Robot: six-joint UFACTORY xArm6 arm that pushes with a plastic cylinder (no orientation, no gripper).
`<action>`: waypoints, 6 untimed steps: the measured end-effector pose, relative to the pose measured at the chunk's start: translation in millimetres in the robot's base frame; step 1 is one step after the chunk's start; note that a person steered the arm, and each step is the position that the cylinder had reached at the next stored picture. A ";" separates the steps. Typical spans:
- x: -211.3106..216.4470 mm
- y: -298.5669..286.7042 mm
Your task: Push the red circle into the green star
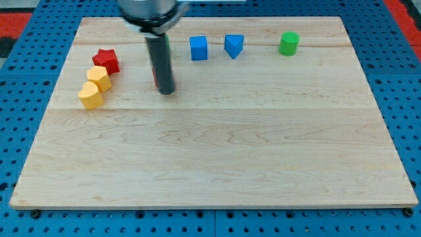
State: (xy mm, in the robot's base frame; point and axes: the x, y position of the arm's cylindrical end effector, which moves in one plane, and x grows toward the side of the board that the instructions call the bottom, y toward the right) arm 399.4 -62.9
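Red block nearest | my tip (167, 91) – hides red sliver (154, 76) | fingers: none

There is just one camera. It sits high up at the near side and looks down and across the pale wooden desk (217, 164) toward its far edge. It stands back enough to show all four corners and the blue board with holes (408, 79) around it.
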 end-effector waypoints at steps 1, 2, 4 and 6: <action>0.0 50.3; 0.0 35.2; -14.3 -23.5; -42.4 -37.2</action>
